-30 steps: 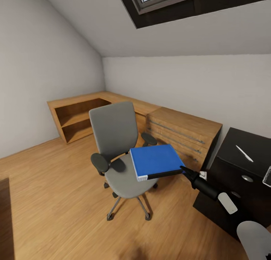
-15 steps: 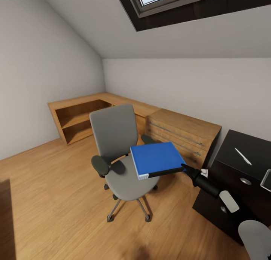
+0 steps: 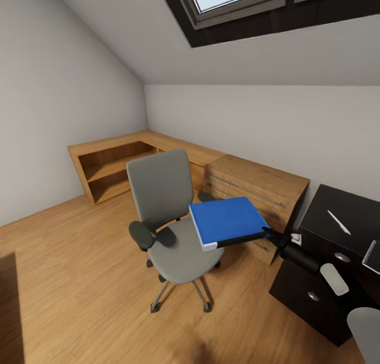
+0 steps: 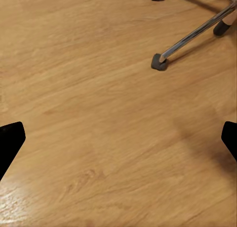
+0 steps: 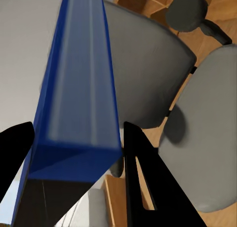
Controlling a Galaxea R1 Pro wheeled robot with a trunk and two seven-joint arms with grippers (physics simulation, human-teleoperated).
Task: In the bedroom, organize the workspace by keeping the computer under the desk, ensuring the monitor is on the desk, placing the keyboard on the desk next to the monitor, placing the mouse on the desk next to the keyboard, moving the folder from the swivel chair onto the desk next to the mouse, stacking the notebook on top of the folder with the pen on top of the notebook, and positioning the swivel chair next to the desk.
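Grey swivel chair (image 3: 169, 221) is standing on the wood floor (image 3: 79, 279), left gripper (image 4: 118, 138) hovering open above bare boards by the chair's chrome base (image 4: 192, 37). Right gripper (image 3: 268, 232) is clamping the blue folder (image 3: 227, 221) by its edge, holding it level over the seat's right side. Black desk surface (image 3: 343, 206) is carrying the white pen (image 3: 339, 222) at far right.

Floor: light wooden plank floor (image 3: 79, 279), across the lower left of the head view.
On the floor: grey upholstered swivel chair with black armrests (image 3: 168, 221), centre frame, its chrome star base on casters; light wooden drawer unit (image 3: 258, 195) and low wooden shelf (image 3: 113, 163) along the far wall.
Worktop: black desk top (image 3: 345, 211), right edge.
On the worktop: thin white pen (image 3: 338, 222).
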